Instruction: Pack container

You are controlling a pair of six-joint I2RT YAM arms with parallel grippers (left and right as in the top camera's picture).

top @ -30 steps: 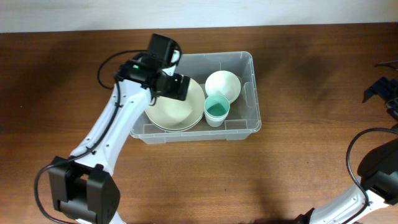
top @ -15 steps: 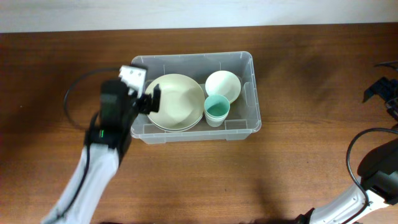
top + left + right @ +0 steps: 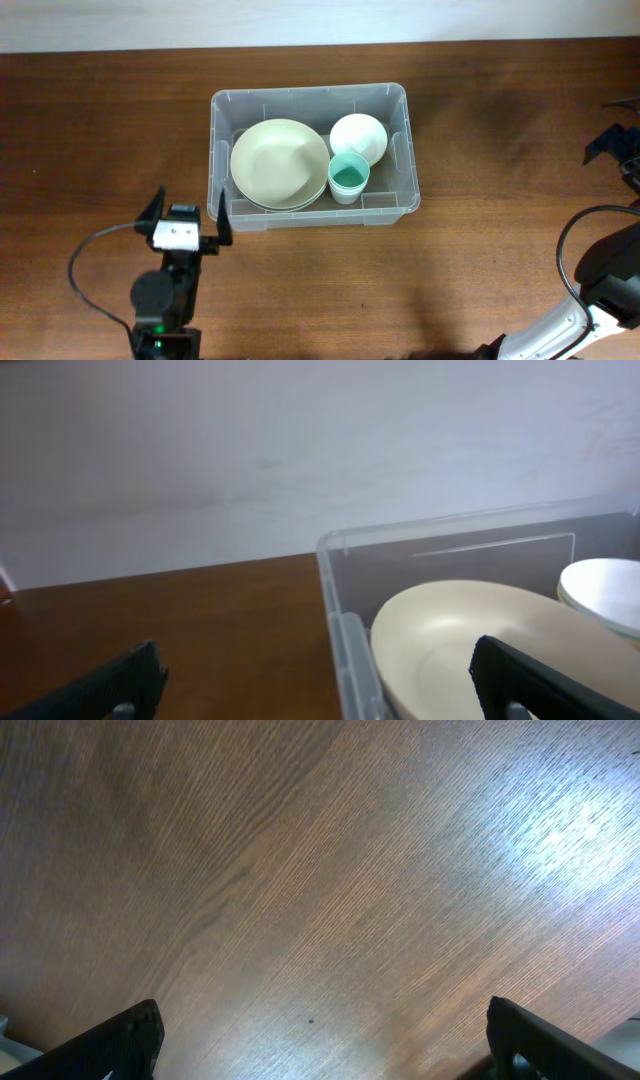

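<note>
The container (image 3: 310, 92), a large clear plastic bin, stands at the table's middle. It holds stacked cream plates (image 3: 278, 165), a white bowl (image 3: 358, 135) and a teal cup (image 3: 349, 177). My left gripper (image 3: 188, 212) is open and empty, at the bin's front left corner. In the left wrist view the gripper (image 3: 320, 685) points level towards the container's left wall (image 3: 345, 630), with the plates (image 3: 450, 640) and the bowl (image 3: 605, 585) behind it. My right gripper (image 3: 618, 150) is at the far right edge, open and empty over bare wood (image 3: 335, 1040).
The wooden table (image 3: 500, 260) runs round the bin on all sides. A white wall (image 3: 300, 450) stands behind the table's far edge. The right arm's base and cable (image 3: 600, 270) sit at the lower right.
My left arm has pulled back from over the plates in the bin, to the table's front left. Its gripper is open and empty. The right arm has not moved.
</note>
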